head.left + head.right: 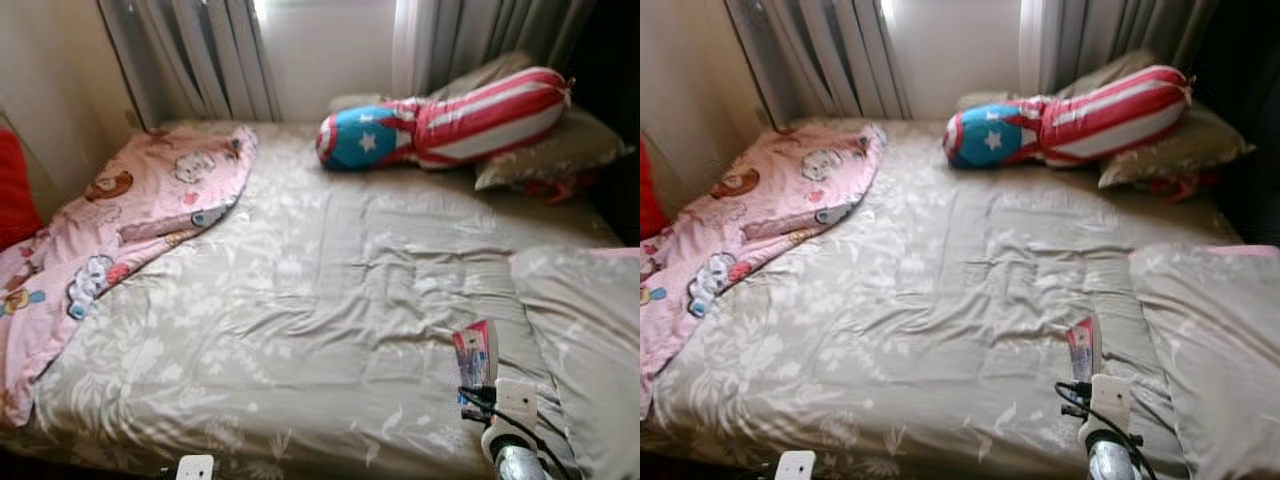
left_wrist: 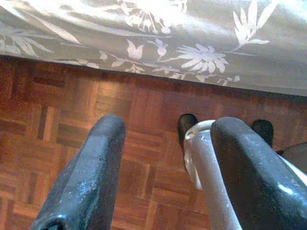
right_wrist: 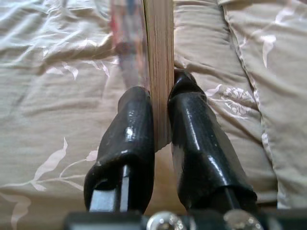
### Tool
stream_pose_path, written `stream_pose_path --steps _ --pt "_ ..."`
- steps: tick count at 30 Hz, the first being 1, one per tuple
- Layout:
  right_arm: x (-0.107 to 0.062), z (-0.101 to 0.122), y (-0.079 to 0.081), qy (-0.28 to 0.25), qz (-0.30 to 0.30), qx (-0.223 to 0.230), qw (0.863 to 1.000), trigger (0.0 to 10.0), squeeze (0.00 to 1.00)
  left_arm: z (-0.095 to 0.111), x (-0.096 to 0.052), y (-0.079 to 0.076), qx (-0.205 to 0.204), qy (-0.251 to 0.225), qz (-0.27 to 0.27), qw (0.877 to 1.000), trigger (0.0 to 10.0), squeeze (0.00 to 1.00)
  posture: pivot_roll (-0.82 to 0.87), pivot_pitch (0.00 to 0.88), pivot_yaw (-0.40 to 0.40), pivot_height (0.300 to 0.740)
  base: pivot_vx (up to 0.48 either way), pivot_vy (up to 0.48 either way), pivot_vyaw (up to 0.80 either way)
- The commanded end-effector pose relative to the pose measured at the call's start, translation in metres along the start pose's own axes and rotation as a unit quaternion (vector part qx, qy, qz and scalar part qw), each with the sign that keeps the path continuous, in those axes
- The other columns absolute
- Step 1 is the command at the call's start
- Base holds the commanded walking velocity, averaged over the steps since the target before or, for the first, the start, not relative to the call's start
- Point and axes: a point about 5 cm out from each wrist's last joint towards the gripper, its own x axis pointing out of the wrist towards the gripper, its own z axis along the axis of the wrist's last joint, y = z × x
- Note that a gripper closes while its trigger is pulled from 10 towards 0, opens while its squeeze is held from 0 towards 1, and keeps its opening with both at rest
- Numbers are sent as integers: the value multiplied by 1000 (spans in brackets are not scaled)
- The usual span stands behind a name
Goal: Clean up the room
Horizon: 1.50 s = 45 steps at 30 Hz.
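**Operator:** With the right end effector [image 3: 160, 143] clamped on a thin book [image 3: 158, 62], which step is in hand?

**Technician:** Pickup and carry-off. The book stands on edge between the fingers, above the bed [image 1: 300, 330] near its right front corner.

**Operator:** Left end effector [image 2: 168, 163]?

**Technician:** Idle beside the bed, over the wood floor [image 2: 72, 105], fingers spread apart, holding nothing.

**Operator:** Next move?

**Technician:** Probably transfer to a storage place; none is visible. Maintain a firm grip, since the book is slim.

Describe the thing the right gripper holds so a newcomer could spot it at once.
Start at the bed with its grey leafy cover and go to its near right corner. There the right gripper pinches a thin book upright by its edge, its red and blue cover the only hard, flat thing among the bedding.
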Motion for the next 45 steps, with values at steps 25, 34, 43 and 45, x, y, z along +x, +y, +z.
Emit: stream_pose_path --steps 25,34,43,45 --pt "3 6 4 -4 8 5 1000 10000 0 -1 0 1 3 4 0 1000 10000 0 -126 0 -6 732 0 0 -175" --pt "3 5 4 -2 10 3 1000 10000 0 1 0 -1 20 -1 -3 1000 10000 0 -127 0 -5 732 0 -35 -765" --pt "3 6 5 -9 9 -1 1000 10000 0 3 1 -2 10 -6 -1 1000 10000 0 -128 0 -4 732 0 -158 -338" --pt "2 6 6 -10 10 -2 1000 10000 0 3 1 -2 10 -6 -1 1000 10000 0 -128 0 -4 732 0 0 0"
